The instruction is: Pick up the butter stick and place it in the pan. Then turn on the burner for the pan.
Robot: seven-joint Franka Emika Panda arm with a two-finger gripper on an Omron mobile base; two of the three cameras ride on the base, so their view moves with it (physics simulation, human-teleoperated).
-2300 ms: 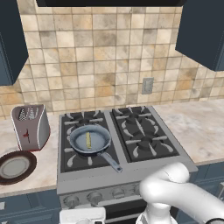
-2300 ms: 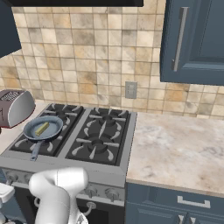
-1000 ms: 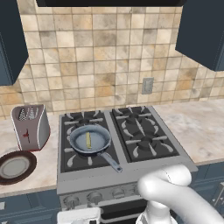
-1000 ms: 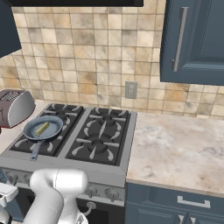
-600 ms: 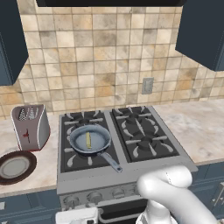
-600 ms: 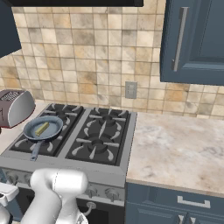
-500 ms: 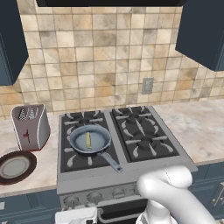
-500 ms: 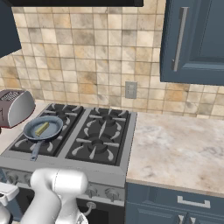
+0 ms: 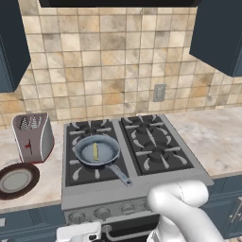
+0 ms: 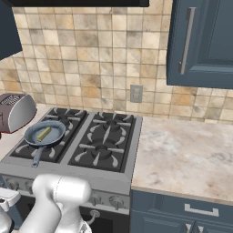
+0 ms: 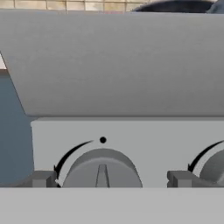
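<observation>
On the grey four-burner gas stove (image 9: 127,156), left base view: the round shallow grey-blue pan with a long grey handle (image 9: 98,151) sat on the front-left black burner with grey grate arms (image 9: 81,171). The thin pale-yellow butter stick (image 9: 95,151) lay inside the pan. A silver toaster (image 9: 33,137) stood left of the stove, with a dark-brown round plate (image 9: 16,179) in front of it.

Right base view: pan (image 10: 44,134) on the stove's near-left burner, butter stick (image 10: 43,134) in it.

Hand view: gripper (image 11: 109,178) spread wide, holding nothing, its tips flanking a grey round stove knob (image 11: 101,169) on the stove's front panel.
</observation>
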